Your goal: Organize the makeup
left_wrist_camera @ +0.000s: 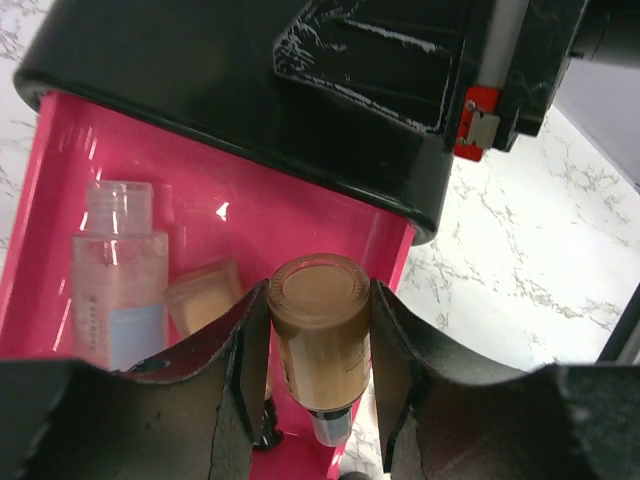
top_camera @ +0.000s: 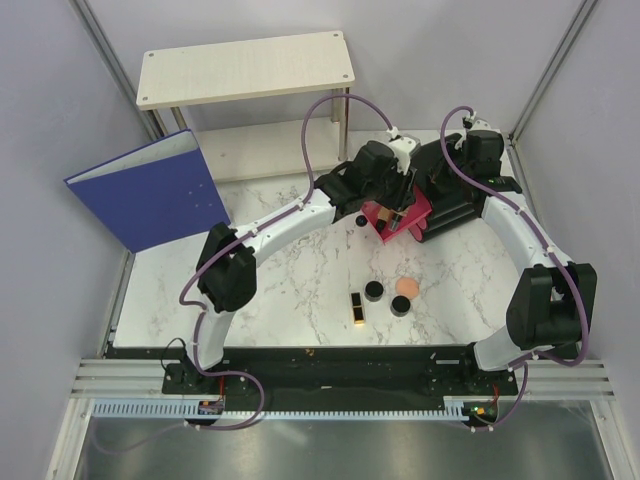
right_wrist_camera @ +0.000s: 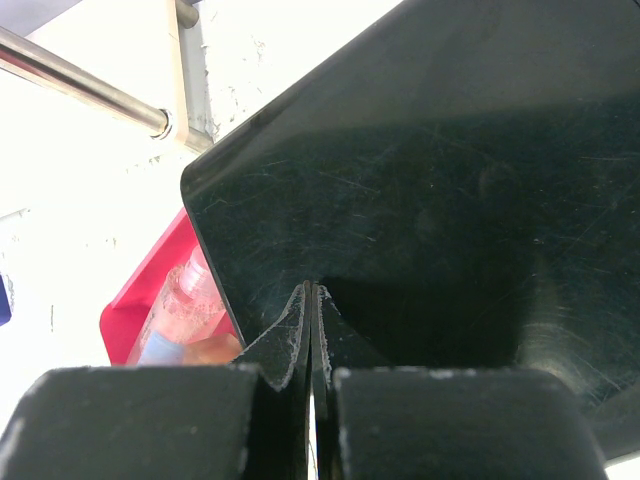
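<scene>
Our left claw [left_wrist_camera: 320, 305] clamps a peach plastic tube [left_wrist_camera: 325, 350] above the pink drawer [left_wrist_camera: 250, 190], beside a clear bottle [left_wrist_camera: 118, 285]; right claw [right_wrist_camera: 312, 300] together, perhaps touching the black box [right_wrist_camera: 450, 180].

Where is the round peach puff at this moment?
In the top view, the peach puff lies on the marble table, right of centre, with one black jar to its left and another black jar just nearer the arms' bases.
</scene>
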You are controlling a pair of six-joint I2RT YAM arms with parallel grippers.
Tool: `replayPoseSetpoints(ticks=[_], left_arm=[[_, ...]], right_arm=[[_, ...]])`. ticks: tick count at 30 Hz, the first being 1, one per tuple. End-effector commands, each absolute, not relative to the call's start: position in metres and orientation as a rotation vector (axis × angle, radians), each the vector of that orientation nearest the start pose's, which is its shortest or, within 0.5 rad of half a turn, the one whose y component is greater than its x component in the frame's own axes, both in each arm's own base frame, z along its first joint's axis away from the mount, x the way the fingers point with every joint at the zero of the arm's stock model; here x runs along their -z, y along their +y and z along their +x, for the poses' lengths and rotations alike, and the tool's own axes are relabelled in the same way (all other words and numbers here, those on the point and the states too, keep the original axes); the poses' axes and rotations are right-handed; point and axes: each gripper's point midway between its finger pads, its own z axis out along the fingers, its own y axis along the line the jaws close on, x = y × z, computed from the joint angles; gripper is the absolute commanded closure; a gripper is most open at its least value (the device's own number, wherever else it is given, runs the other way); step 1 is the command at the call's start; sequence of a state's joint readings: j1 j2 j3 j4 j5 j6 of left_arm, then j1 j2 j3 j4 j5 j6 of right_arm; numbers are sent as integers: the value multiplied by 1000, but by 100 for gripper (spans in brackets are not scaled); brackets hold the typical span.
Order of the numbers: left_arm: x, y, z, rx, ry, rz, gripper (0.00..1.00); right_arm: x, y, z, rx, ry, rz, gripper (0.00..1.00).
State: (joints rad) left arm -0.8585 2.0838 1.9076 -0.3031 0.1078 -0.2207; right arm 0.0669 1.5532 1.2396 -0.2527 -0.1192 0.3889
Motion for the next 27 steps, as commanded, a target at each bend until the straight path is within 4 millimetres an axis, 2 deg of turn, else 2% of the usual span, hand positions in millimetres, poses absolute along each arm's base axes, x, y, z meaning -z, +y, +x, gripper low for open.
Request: replayPoseSetpoints(ticks=[1,5,12,16,19,23,27], left_arm=[[-271,-474,391,740,1823,709,94],[-267,-475,394,723,1823,711,94],[-235,-482,385,773,1886,763,93],[-227,-482,383,776,1905,768,67],[-227,-480,384,763,1907,761,54],[-226,-480,381,774,1909,774,47],[-216,-480,381,764,1936,770,41]], right_arm=[[-62,52,347,-229,2720,363,100],[-62,51,348,-225,2723,362,100],[-62,50,348,-218,2723,359,100],[-61,50,347,-217,2726,359,100],[-60,50,347,-214,2730,360,100],[-60,51,348,-217,2729,358,100],[-62,51,349,-222,2725,358,100]])
